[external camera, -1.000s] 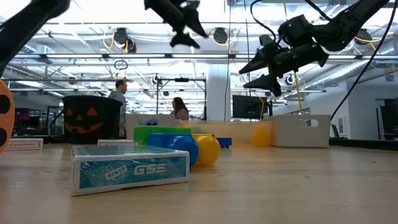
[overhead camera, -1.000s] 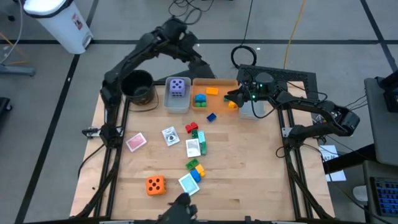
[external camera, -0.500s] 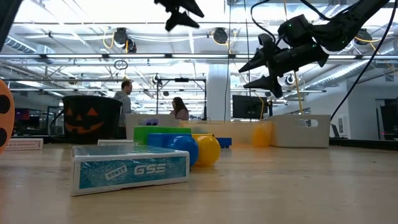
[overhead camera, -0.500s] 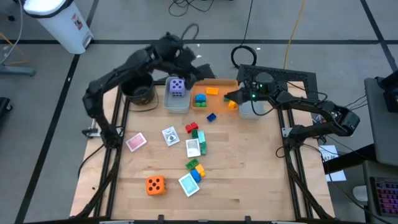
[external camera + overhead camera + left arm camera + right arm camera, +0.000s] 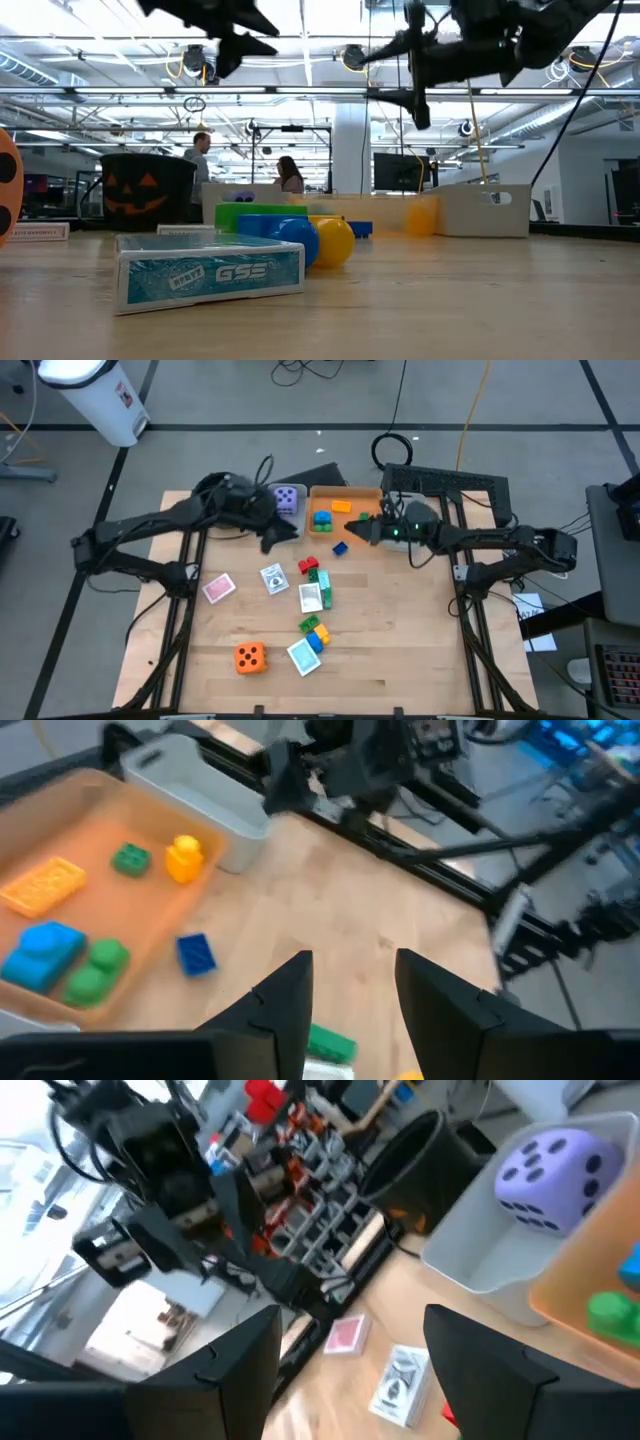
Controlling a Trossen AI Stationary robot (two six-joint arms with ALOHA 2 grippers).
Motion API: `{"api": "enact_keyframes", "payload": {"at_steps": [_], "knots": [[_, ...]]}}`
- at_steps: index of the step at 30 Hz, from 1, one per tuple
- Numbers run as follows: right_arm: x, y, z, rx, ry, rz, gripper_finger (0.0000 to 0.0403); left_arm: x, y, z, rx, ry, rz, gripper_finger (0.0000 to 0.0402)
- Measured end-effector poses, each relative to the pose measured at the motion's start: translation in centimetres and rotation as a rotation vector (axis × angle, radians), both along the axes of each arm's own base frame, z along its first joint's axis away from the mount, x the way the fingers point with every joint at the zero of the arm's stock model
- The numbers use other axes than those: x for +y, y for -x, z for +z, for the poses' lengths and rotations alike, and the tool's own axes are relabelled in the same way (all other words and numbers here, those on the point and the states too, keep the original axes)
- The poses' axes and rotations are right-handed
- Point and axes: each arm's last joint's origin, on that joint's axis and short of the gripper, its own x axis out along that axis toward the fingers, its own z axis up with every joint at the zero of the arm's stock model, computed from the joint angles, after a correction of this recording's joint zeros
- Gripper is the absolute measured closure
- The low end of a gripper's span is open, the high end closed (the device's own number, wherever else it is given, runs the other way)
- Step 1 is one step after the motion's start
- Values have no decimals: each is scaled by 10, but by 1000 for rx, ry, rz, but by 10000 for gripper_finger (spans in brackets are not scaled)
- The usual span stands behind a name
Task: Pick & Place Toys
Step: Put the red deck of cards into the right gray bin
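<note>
The purple die [image 5: 287,500] sits in the grey bin [image 5: 284,525] at the far edge of the worktop [image 5: 400,650], a five-dot face up. Beside it the orange bin [image 5: 345,492] holds small bricks, among them a flat orange brick [image 5: 341,506] lying roughly parallel to the bin's long side. A blue brick [image 5: 340,547] lies on the wood just in front of that bin. A loose line of bricks and cards runs from there toward the near edge: a white card [image 5: 273,578], a pink card [image 5: 218,589] nearer the left edge, and a teal card box [image 5: 210,272] whose long axis lies across the low view. The orange die [image 5: 250,657] stands near the near-left corner, well apart from the rest.

The left pincer [image 5: 272,536] hangs above the worktop in front of the grey bin, its fingers [image 5: 285,995] a little apart and holding nothing. The right pincer [image 5: 362,532] hovers over the orange bin's near-right corner, fingers [image 5: 240,1355] well apart, seemingly empty, though the high view is poor there. The black pot [image 5: 147,188] stands at the far-left corner, partly under the left arm.
</note>
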Motion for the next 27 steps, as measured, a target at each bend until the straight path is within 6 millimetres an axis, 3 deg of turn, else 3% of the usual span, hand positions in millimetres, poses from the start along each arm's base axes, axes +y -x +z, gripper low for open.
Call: {"api": "enact_keyframes", "payload": {"at_steps": [6,12,16,27], "knots": [[34,-11,6,10,27,-27,167,-26,23,-12,-17,6,4,254],[53,-20,18,117,132,-55,167,-42,36,-26,81,49,-37,255],[56,-27,26,128,173,-49,167,-50,46,-39,260,78,-46,260],[50,-44,-2,235,168,-90,167,-62,73,-65,693,150,214,265]]}}
